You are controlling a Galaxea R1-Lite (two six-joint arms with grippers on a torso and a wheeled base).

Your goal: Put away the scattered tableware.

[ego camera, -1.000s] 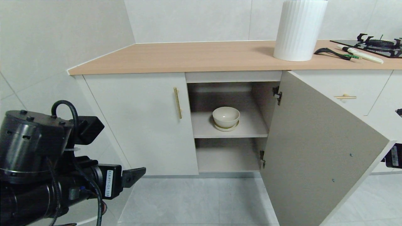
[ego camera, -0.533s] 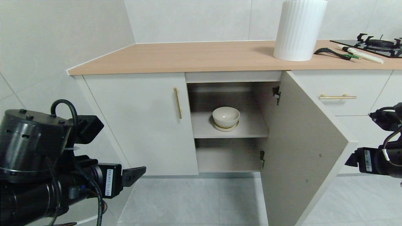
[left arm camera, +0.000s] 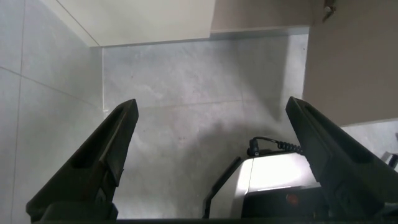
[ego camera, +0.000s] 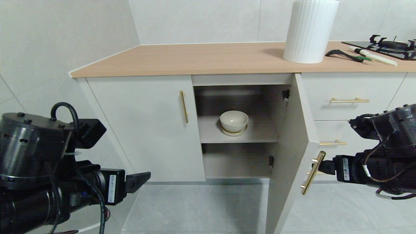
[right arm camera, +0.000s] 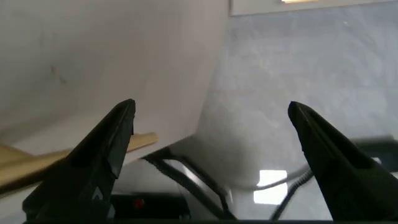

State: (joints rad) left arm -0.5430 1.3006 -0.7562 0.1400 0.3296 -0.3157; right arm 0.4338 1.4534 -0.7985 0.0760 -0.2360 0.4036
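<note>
My right gripper [ego camera: 321, 166] reaches out low, fingers spread wide and empty, its tip right at the gold handle [ego camera: 312, 173] of the half-open cabinet door [ego camera: 292, 146]. My left gripper [left arm camera: 211, 109] hangs low over the floor, just as wide and empty. Inside, a beige bowl [ego camera: 234, 121] sits on a small plate [ego camera: 232, 132] mid upper shelf [ego camera: 260, 131], and a white ribbed canister [ego camera: 308, 31] stands on the countertop [ego camera: 195, 58] above.

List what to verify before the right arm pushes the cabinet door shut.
1. Bowl on its plate, set back on the upper shelf: ok.
2. Nothing sticking out past the shelf edge: ok.
3. Cabinet door fully shut: not ok, ajar.
4. Right gripper touching the door handle: cannot tell.
5. Right jaws open: ok.
6. Left gripper apart from the door: ok.
</note>
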